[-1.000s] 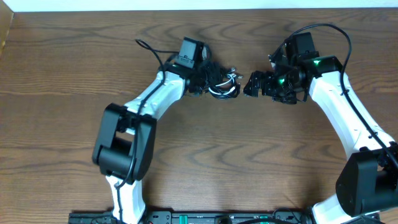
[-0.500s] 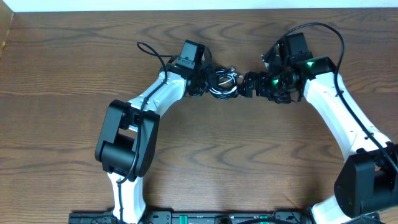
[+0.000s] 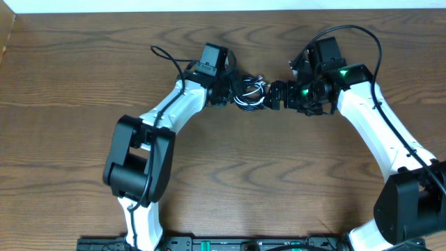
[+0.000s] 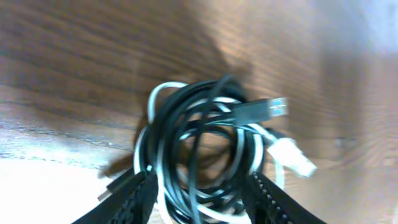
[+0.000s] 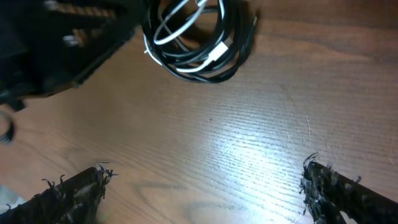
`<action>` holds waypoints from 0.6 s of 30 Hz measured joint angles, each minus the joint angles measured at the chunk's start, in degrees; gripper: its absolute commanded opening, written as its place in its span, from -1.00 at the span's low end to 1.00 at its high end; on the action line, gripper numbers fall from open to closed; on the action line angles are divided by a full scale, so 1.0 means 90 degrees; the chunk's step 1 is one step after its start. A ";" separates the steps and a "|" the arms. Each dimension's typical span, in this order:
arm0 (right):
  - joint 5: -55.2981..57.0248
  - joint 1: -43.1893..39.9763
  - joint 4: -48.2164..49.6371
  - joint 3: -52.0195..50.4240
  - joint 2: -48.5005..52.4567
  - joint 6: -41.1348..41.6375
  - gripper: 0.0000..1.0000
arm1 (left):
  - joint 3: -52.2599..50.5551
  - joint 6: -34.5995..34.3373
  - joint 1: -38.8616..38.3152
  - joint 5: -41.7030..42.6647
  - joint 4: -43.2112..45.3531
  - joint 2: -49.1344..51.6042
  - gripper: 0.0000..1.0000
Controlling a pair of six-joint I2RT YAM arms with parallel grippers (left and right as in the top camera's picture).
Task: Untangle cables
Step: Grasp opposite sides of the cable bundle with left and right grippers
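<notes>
Item: cables (image 3: pixel 251 93), two black and one white, wound into one tangled coil, upper centre of the overhead view above the wooden table (image 3: pixel 279 174).

Left gripper (image 4: pixel 202 179): half-spread, fingers (image 4: pixel 140 193) pressing both flanks of the coil, which fills the frame's centre with plugs pointing right.

Right gripper (image 5: pixel 205 186): jaws spread wide, holding nothing. The coil (image 5: pixel 199 37) lies at top centre of its view, apart from both fingertips; overhead, it sits just right of the coil.
</notes>
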 measured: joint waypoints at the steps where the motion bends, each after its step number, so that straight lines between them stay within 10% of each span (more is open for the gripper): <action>1: 0.0000 0.0000 0.0044 0.0000 0.0000 0.0000 0.99 | 0.0000 0.0000 0.0000 0.0000 0.0032 -0.0068 0.01; 18: 0.0005 0.0265 0.0304 0.0000 0.0000 0.0046 0.98 | 0.0000 0.0000 -0.0284 -0.0743 -0.0024 -0.0228 0.01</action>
